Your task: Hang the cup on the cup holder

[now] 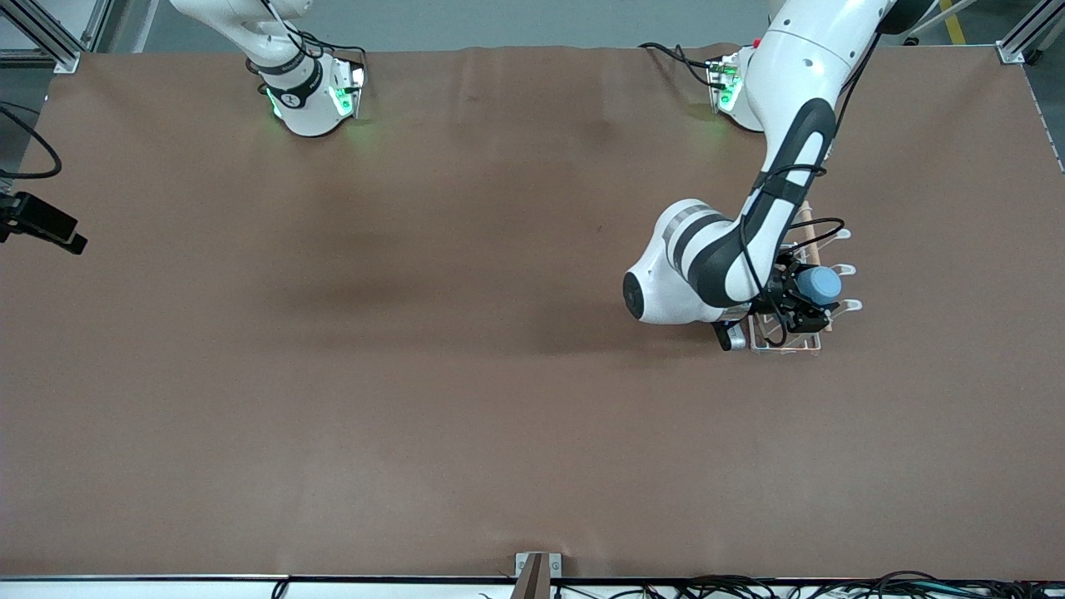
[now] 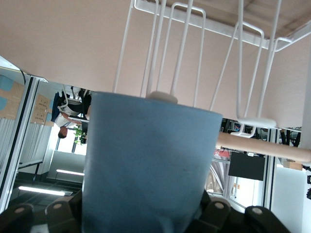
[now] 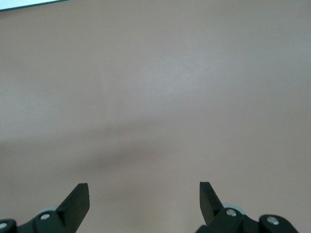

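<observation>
Cup [image 1: 824, 285] clamped betw left jaws, over cup holder [image 1: 811, 343].

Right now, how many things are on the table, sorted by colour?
Light blue: 1, the cup, held in the left pincer at the rack.
White wire: 1, the cup holder.
Total: 2.

The front camera looks steeply down on the whole worktop [image 1: 416, 374] from high up. The left wrist camera sits close against the cup [image 2: 146, 165] and rack [image 2: 243, 77], both also in the front view. The right wrist camera faces bare worktop.
</observation>
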